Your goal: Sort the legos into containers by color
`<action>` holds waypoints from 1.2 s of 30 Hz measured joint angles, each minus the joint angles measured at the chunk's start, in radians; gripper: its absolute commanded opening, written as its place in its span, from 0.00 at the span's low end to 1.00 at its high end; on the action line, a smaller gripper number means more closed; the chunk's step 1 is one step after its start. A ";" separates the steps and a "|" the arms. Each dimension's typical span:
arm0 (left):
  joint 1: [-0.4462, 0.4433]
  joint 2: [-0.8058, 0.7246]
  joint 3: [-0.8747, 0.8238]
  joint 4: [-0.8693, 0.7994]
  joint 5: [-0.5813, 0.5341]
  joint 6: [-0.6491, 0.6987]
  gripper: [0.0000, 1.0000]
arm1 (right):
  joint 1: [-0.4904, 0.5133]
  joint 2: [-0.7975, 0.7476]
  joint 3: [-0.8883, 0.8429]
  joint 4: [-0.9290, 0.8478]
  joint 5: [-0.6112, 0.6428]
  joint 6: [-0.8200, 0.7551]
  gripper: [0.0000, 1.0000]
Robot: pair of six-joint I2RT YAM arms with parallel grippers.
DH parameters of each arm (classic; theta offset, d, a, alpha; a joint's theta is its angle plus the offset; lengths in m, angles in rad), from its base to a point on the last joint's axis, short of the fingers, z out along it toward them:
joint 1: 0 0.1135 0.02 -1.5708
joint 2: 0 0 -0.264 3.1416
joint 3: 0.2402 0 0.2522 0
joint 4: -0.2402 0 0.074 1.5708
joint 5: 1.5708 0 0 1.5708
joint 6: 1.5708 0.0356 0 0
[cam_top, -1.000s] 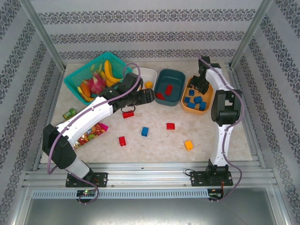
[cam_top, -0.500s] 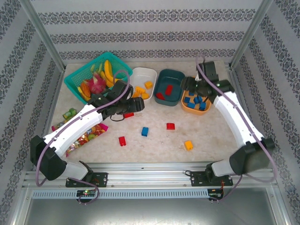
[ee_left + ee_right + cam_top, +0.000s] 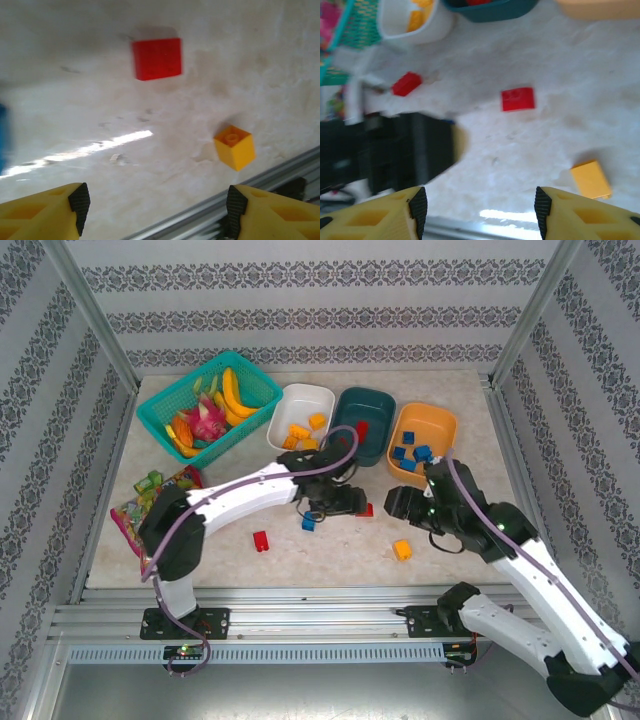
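legos [image 3: 261, 540] are partly sorted: yellow-orange ones sit in the white tub [image 3: 325, 395], two red ones in the teal tub [image 3: 365, 392], blue ones in the orange tub [image 3: 445, 428]. three red, one blue and one yellow lie loose on the table [image 3: 330, 560]. left gripper [image 3: 156, 202] hangs over the table short of a red brick [image 3: 156, 58], fingers apart and empty. right gripper [image 3: 480, 205] is also spread, holding nothing, near the yellow brick [image 3: 590, 179].

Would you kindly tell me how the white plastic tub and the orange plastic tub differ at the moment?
The white plastic tub holds yellow-orange bricks; the orange plastic tub holds blue bricks. The white tub sits left of the dark teal tub, the orange tub right of it. Both are shallow rounded rectangles of like size.
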 measured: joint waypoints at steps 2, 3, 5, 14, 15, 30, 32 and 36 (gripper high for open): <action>-0.040 0.072 0.080 -0.010 0.007 -0.047 0.78 | 0.010 -0.063 -0.014 0.024 -0.050 0.013 0.67; -0.060 0.104 0.114 -0.011 0.010 -0.069 0.79 | 0.013 -0.083 -0.015 0.032 -0.068 0.017 0.69; -0.101 0.162 0.172 -0.021 0.015 -0.121 0.81 | 0.014 -0.124 -0.013 0.047 -0.109 0.019 0.69; -0.183 0.357 0.336 -0.114 0.071 -0.319 0.86 | 0.016 -0.170 0.008 0.020 -0.186 -0.004 0.69; -0.187 0.372 0.350 -0.120 0.070 -0.334 0.86 | 0.016 -0.181 0.008 0.018 -0.186 -0.003 0.69; -0.214 0.532 0.512 -0.153 0.070 -0.441 0.65 | 0.016 -0.347 -0.069 -0.004 -0.182 0.049 0.69; -0.213 0.544 0.528 -0.171 0.069 -0.451 0.60 | 0.016 -0.358 -0.069 -0.006 -0.182 0.050 0.69; -0.213 0.562 0.555 -0.187 0.069 -0.460 0.45 | 0.016 -0.367 -0.069 -0.018 -0.182 0.056 0.69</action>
